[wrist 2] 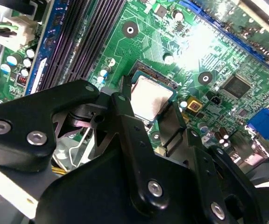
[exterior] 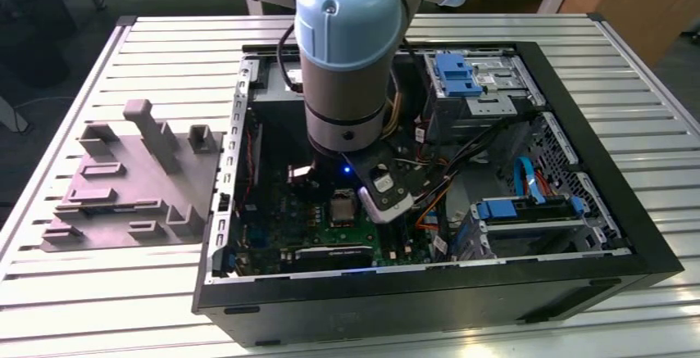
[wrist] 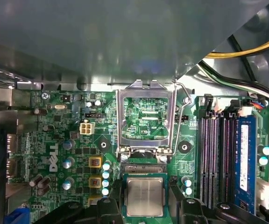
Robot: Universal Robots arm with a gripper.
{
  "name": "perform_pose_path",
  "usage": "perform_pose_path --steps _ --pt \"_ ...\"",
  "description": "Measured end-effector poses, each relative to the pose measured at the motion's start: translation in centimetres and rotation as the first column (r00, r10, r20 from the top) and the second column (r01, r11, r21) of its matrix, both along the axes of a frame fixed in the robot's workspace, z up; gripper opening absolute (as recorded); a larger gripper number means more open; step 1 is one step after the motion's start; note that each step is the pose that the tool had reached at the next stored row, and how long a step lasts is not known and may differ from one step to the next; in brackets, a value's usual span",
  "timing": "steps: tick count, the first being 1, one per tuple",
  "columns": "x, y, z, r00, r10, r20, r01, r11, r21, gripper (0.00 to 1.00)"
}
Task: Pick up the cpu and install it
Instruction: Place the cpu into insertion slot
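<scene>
Your gripper [wrist: 145, 187] stood with its fingers closed on either side of the cpu [wrist: 145, 197], which was held just above the socket [wrist: 144, 169] at the lower centre of the first wrist view. Had you tilted the chip, you could have bent the socket's pins.

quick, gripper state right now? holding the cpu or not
Gripper: closed, jaws on either side of the cpu, which is held just above the socket; clamped on it as far as shows.

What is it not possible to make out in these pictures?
Second wrist view: the claw covers one edge of the cpu.
First wrist view: the picture's edge cuts off the claw.
Exterior view: the arm hides part of the motherboard; the cpu is too small to judge.
</scene>
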State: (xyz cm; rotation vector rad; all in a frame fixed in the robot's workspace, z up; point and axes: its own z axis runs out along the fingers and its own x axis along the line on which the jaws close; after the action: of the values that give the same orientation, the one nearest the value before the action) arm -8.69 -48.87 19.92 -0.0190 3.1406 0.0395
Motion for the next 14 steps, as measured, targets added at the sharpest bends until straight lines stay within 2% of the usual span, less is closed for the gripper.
perform_pose_path --steps 14 --pt "-0.01 0.01 -0.79 1.0 -0.004 -0.0009 0.004 1.0 0.0 0.47"
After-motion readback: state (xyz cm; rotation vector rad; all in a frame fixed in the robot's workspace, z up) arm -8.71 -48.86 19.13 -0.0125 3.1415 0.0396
